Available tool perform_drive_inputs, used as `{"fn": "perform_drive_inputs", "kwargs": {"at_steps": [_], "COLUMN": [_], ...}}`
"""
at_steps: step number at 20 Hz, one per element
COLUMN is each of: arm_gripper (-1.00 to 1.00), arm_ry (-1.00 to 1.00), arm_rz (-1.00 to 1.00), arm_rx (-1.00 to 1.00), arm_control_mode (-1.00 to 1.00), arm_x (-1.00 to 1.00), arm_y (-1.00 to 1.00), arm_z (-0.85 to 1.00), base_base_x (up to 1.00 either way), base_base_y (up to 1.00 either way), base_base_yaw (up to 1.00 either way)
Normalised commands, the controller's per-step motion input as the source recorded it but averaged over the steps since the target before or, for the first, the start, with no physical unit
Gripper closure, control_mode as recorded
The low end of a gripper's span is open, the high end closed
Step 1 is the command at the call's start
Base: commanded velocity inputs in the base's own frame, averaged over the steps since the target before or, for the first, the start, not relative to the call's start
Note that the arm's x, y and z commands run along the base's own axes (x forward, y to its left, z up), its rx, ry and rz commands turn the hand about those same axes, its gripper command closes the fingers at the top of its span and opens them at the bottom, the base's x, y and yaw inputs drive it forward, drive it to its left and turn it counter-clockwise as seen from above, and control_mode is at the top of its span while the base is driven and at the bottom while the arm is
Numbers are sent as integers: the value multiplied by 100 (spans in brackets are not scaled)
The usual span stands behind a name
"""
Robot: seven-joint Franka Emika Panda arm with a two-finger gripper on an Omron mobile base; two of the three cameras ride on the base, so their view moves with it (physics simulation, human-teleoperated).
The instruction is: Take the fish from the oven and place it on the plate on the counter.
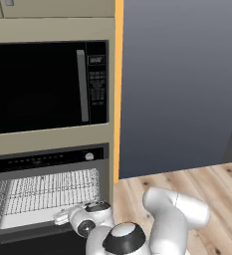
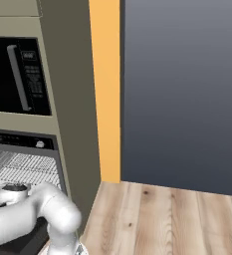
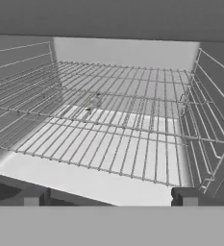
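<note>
The two-finger gripper (image 3: 108, 198) stands released, its dark fingertips (image 3: 32, 197) spread wide and holding nothing, at the mouth of the wide black-fronted built-in oven (image 1: 48, 199), whose door hangs open below the control strip. The small slender pale tan-grey fish (image 3: 93, 102) seems to lie on the grey wire rack (image 3: 118, 120) toward the middle-left of the cavity, well ahead of the tips; it is faint among the bars, so I judge rather than see its exact outline. To do the reach well, the hand should travel in low and level just above the rack, keep between the side rails, line the open jaws across the fish's narrow width, and close only once both tips straddle it. The rack is thin, hard, glossy rods with open gaps; the fish looks soft, matte and tapered, and likely to slip between the bars if nudged.
</note>
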Motion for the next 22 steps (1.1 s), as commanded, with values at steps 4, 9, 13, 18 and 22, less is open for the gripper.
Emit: {"fn": "perform_drive_inputs", "kwargs": {"at_steps": [4,9,13,18,22], "arm_gripper": [-100,-100,-100,-100,-100], "arm_ry": [25,11,-2,18,21], "arm_rz": [0,2,0,1,2], "arm_rx": [0,4,1,0,0], "arm_control_mode": [-100,-100,-100,-100,-100], "arm_x": [23,32,9,16,0], "arm_y": [2,16,20,26,6], "arm_z": [3,0,-6,-27,-57], "base_base_x": [0,0,0,0,0], "base_base_y": [0,0,0,0,0], "base_base_yaw": [0,0,0,0,0]}}
